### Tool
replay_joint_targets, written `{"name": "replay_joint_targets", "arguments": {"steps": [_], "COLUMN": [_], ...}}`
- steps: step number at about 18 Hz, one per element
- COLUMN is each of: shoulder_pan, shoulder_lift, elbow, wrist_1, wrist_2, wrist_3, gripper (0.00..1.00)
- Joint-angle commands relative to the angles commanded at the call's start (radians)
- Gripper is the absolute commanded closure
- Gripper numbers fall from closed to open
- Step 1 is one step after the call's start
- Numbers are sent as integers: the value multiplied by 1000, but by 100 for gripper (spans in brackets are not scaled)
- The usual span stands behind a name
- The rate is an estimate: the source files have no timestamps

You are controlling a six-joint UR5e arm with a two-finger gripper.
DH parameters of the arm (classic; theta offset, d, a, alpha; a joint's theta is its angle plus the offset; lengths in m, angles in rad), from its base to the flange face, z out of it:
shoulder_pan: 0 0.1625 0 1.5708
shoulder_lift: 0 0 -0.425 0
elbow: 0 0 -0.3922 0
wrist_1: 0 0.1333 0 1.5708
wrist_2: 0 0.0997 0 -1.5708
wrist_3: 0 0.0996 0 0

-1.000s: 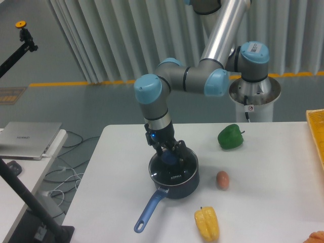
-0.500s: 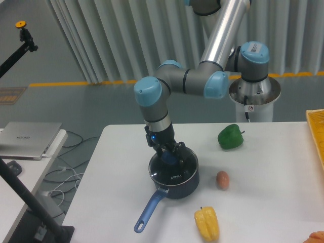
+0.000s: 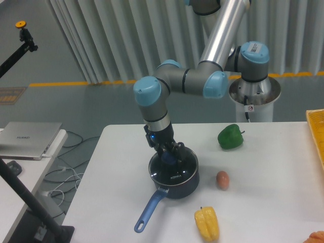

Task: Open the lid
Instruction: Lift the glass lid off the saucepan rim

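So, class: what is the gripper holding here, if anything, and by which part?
The gripper is closed around the blue centre knob of the lid, which sits on the saucepan.

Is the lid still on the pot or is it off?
On. The lid lies flat across the saucepan top, with the hand down at its blue knob.

Silver arm (image 3: 218, 35), light-blue joint caps

The UR5e arm (image 3: 185, 81) reaches down from the right, its gripper (image 3: 169, 155) pointing downward with fingers drawn close together.
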Motion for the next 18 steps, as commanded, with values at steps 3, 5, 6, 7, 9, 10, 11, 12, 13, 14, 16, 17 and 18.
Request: {"name": "replay_joint_targets", "arguments": {"steps": [3,5,6,7,9,10,11,12,13,14,16,17,18], "shoulder_pan": [0,-2,0,0,0,0,0,0,0,0,-2,0,0], "shoulder_lift": [0,0,2,2,3,3,5,6,8,11,20,24,32], "elbow": [0,0,0,0,0,2,2,2,2,2,2,2,2], "wrist_1": [0,0,0,0,0,0,0,0,0,-2,-2,-2,-2], "wrist_2": [0,0,0,0,-2,-2,-2,-2,-2,-3,-5,-5,-6], "wrist_3": [0,0,0,0,2,2,2,3,3,3,3,3,3], "gripper": [48,51,52,52,52,52,52,52,52,52,52,52,52]}}
